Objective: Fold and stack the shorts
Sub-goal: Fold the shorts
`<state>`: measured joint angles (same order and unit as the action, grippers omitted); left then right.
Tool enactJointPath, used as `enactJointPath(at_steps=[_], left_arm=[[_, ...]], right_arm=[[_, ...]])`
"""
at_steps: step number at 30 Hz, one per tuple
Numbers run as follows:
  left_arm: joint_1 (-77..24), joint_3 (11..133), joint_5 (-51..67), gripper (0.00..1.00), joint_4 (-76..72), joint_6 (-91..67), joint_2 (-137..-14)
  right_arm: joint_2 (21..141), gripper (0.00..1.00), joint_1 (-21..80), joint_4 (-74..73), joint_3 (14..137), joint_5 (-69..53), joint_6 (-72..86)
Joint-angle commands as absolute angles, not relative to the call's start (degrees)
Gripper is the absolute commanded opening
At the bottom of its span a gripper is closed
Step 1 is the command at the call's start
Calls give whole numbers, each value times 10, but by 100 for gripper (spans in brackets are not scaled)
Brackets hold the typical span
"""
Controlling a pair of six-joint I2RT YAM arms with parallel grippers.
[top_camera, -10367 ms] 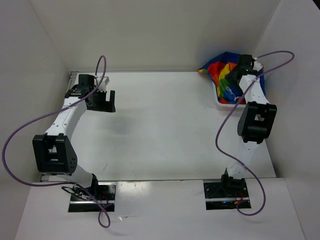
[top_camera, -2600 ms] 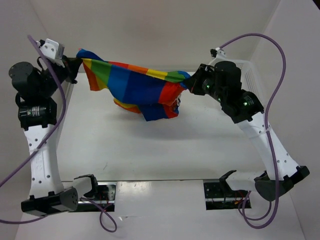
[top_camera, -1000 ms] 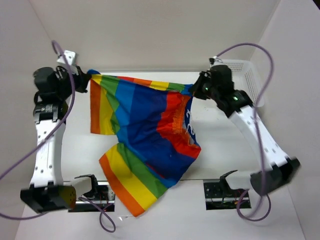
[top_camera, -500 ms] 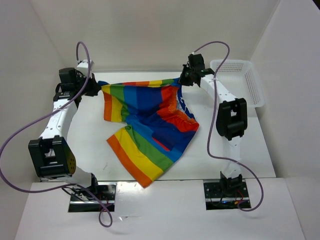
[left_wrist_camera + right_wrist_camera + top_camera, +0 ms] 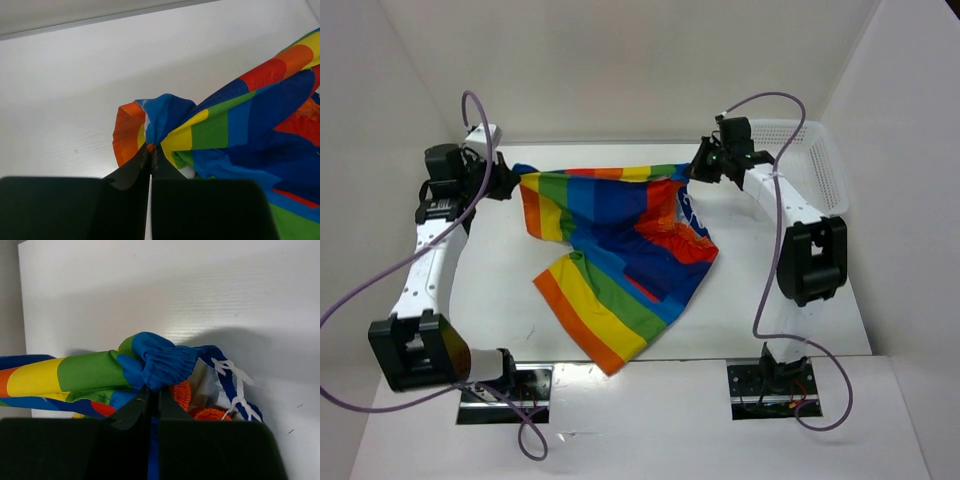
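**Shorts stretched between two pinched corners**

The left end effector (image 5: 508, 181) and right end effector (image 5: 697, 171) are each pressed together on a bunched far corner of the shorts (image 5: 620, 265). This is probably to pull that edge taut for flattening. The shorts hang between them, the near part resting on the table (image 5: 500, 290), with one leg reaching the near edge.
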<state>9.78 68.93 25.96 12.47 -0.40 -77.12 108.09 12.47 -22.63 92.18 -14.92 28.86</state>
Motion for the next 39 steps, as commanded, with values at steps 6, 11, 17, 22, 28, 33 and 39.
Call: enactJointPath(at_steps=[6,11,17,22,28,33,39], left_arm=[[105,607,339,0,177,0,-592],[100,514,364,0,192,0,-466],[72,456,422,0,244,0,-374],[18,397,428,2,258,0,-330],[-29,381,477,80,258,0,-287],[-52,380,476,99,246,0,-268],[-52,360,410,68,267,0,-262]], right_arm=[[927,4,113,-192,794,-163,301],[854,6,107,-200,724,-163,312],[752,6,93,-217,637,-149,336],[664,10,43,-236,555,-149,336],[600,80,-12,-261,489,-152,343],[548,93,-12,-261,481,-108,388],[529,31,-12,-250,430,-136,440]])
